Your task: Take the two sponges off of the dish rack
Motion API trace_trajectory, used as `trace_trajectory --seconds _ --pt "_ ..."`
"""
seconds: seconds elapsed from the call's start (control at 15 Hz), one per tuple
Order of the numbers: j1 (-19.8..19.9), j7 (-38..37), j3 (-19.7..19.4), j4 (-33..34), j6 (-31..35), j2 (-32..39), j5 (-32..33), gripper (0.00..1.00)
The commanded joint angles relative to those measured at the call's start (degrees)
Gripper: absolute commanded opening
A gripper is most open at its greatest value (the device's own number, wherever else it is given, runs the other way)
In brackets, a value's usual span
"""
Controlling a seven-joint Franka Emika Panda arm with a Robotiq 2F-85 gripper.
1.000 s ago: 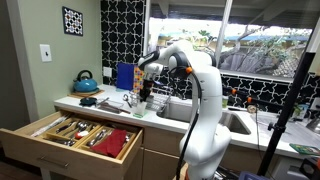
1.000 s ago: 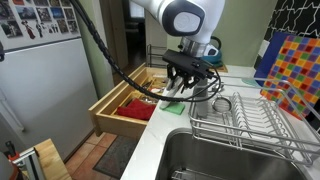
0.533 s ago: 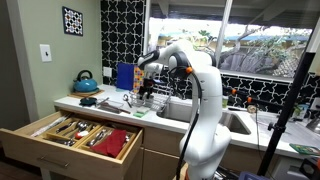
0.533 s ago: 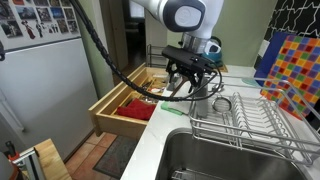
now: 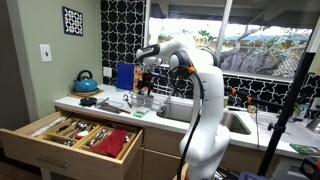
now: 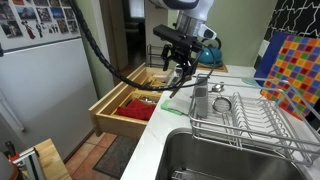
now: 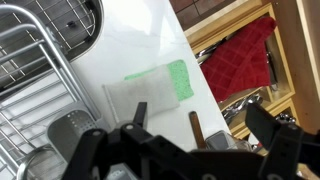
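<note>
Two sponges lie side by side on the white counter beside the dish rack [image 7: 28,70]: a green sponge [image 7: 178,80] and a pale whitish sponge [image 7: 132,97] partly over it. The green sponge [image 6: 172,108] also shows in an exterior view, in front of the silvery wire dish rack [image 6: 245,118]. My gripper [image 7: 200,120] hangs open above the sponges with nothing between its fingers. In both exterior views the gripper [image 6: 180,72] [image 5: 146,82] is well above the counter.
An open wooden drawer [image 6: 118,112] with a red cloth [image 7: 240,58] and cutlery juts out below the counter. A brown handle [image 7: 197,128] lies on the counter edge. A metal cup [image 7: 70,135] stands in the rack. A teal kettle [image 5: 85,82] and sink [image 6: 225,160] flank the rack.
The gripper opened, let go of a sponge on the counter, and rose straight up away from it.
</note>
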State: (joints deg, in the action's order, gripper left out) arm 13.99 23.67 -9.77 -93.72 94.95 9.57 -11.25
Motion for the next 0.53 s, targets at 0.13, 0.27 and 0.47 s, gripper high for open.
trace_trajectory --seconds 0.13,0.27,0.47 --pt "-1.25 -5.25 -0.03 3.55 -6.7 -4.96 5.8 1.0" --pt "-1.55 -5.43 -0.15 4.4 -6.91 -6.8 8.34 1.0" --pt "-1.47 -5.01 -0.49 5.66 -6.5 -9.04 11.27 1.0"
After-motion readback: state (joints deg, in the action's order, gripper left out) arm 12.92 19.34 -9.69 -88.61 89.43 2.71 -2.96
